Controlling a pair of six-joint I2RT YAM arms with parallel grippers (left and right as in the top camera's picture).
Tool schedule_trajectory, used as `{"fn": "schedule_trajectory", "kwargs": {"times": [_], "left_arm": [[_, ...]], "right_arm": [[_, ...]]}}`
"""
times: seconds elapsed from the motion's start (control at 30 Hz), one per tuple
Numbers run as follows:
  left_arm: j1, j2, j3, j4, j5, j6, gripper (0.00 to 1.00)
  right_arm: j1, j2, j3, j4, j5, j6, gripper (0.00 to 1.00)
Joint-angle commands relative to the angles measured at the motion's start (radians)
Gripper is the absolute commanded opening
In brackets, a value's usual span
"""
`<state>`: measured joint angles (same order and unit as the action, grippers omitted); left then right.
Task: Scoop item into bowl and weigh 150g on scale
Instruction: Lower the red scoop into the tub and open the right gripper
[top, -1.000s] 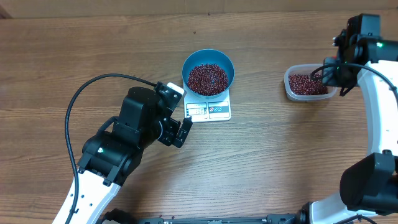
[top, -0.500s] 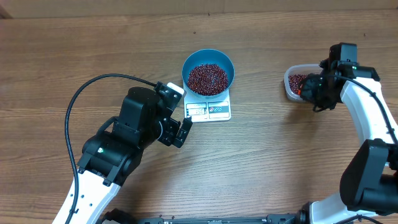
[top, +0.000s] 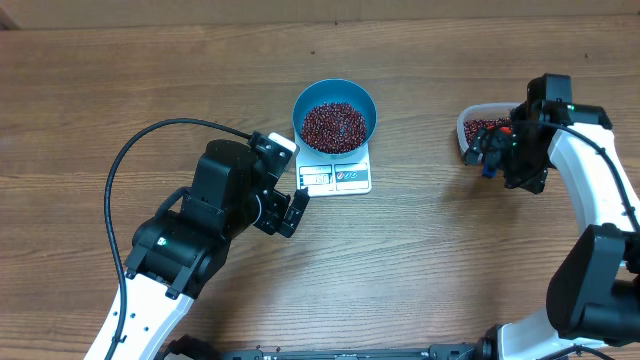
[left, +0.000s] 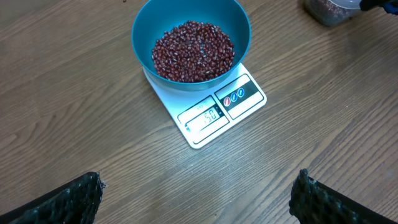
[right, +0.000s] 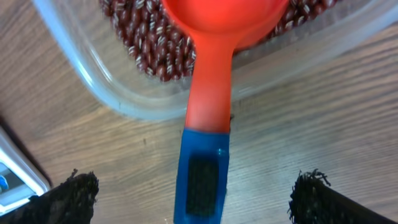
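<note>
a: what filled most of the view from above?
b: a wooden table (top: 120, 80). the left arm (top: 200, 230) reached in from the near left, and the right arm (top: 600, 180) bent over the far right side.
a: and the pincers?
b: the left pincer (left: 196, 208) hung above the table just short of the scale, fingers spread wide with nothing between them. the right pincer (right: 196, 196) was spread wide too. the scoop's handle lay in the gap, but neither finger touched it.
a: where was the scale?
b: the scale (left: 211, 118) sat near the middle of the table, white and flat, its display window and buttons facing the left arm. digits showed in the window, but i couldn't read them for sure.
a: the bowl?
b: the blue bowl (left: 239, 37) stood on the scale, covering the far part of it.
a: anything else?
b: a clear tub (right: 93, 81) was well apart from the scale, off to the right, under the right wrist. the orange-red scoop (right: 211, 74) rested with its cup in the tub on the beans, and its blue-tipped handle stuck out over the rim toward the pincer.
a: and the beans?
b: the beans (left: 193, 50) made a maroon heap in the bottom of the bowl, below its rim. more lay in the tub around the scoop.
</note>
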<state>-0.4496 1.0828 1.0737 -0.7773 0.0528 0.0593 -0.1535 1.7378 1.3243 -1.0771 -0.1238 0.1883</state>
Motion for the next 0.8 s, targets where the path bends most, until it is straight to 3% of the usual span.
{"fn": "schedule_trajectory", "kwargs": {"times": [0.0, 0.3, 0.77], "left_arm": [[0.004, -0.011, 0.008, 0.003, 0.011, 0.016, 1.00], [0.004, -0.011, 0.008, 0.003, 0.011, 0.016, 1.00], [0.004, -0.011, 0.008, 0.003, 0.011, 0.016, 0.99]], "right_arm": [[0.001, -0.053, 0.094, -0.042, -0.001, -0.093, 1.00], [0.001, -0.152, 0.311, -0.287, 0.108, -0.301, 1.00], [0.001, -0.154, 0.310, -0.323, 0.107, -0.302, 1.00]]}}
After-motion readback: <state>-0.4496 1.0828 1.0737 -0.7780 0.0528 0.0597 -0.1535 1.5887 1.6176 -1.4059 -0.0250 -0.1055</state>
